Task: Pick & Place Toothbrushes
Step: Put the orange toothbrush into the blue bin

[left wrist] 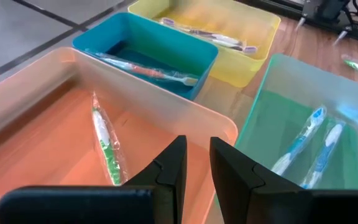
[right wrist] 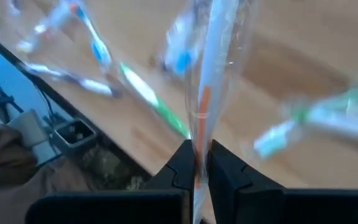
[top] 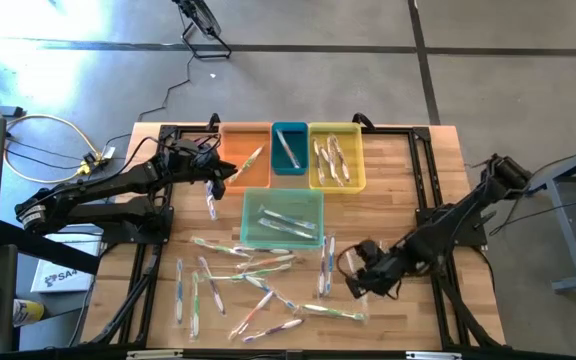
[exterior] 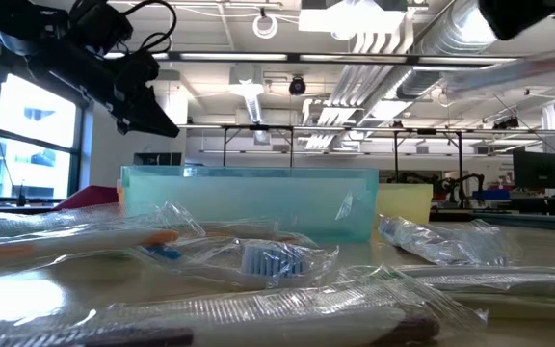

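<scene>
Several wrapped toothbrushes (top: pixel 258 285) lie loose on the near half of the wooden table. My right gripper (top: pixel 362 284) hangs over them at the near right, shut on one toothbrush (right wrist: pixel 211 68) in a clear wrapper. My left gripper (left wrist: pixel 196 163) is open and has nothing between its fingers. It hovers at the orange bin (top: pixel 245 155), over that bin's near left corner. A green-accented toothbrush (left wrist: pixel 104 143) lies flat on the orange bin's floor. Two blue ones (left wrist: pixel 309 140) lie in the green bin (top: pixel 282 218). My right gripper pinches the wrapped toothbrush between its two fingers at a stretch with an orange accent (right wrist: pixel 202 115); which end this is I cannot tell. The fingers slant downward. The brush runs on past the fingertips and, in the low view, shows lifted clear of the table (exterior: pixel 514 72).
A blue bin (top: pixel 289 148) and a yellow bin (top: pixel 336 157) stand in a row with the orange one at the far side, each with toothbrushes inside. Black rails (top: pixel 423 200) frame the table. Crinkled wrappers (exterior: pixel 258 255) lie near the front edge.
</scene>
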`<action>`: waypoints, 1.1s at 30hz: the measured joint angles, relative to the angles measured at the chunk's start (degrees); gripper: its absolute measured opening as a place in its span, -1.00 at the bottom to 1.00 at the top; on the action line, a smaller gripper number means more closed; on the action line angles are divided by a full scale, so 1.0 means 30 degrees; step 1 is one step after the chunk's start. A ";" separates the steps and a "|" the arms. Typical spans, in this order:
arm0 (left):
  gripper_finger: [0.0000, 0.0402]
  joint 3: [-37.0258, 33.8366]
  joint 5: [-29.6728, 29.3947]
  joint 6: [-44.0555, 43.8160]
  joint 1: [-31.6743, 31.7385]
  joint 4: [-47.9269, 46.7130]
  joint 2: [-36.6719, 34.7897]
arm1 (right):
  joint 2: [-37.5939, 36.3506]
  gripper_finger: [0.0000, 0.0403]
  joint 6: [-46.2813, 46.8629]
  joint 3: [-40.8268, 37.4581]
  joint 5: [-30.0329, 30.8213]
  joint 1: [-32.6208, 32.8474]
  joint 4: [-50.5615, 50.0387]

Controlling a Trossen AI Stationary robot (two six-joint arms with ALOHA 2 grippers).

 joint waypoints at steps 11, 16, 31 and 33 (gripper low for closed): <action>-0.66 0.0000 0.0015 0.0000 -0.0004 -0.0022 -0.0002 | -0.0932 -0.93 -0.9512 -0.0007 -0.0193 -0.5238 -0.0424; -0.66 0.0000 0.0026 -0.0004 -0.0004 -0.0048 -0.0006 | -0.0985 -0.93 -1.3340 -0.0007 -0.1329 -0.7615 -0.0127; -0.66 0.0000 0.0073 -0.0806 -0.0006 0.0564 0.0000 | -0.0985 -0.92 -2.2319 -0.0007 -0.3735 -1.3005 0.1854; -0.66 0.0000 0.0073 -0.1836 -0.0005 0.1268 -0.0004 | -0.0985 -0.92 -2.3497 -0.0007 -0.3750 -1.3494 0.2426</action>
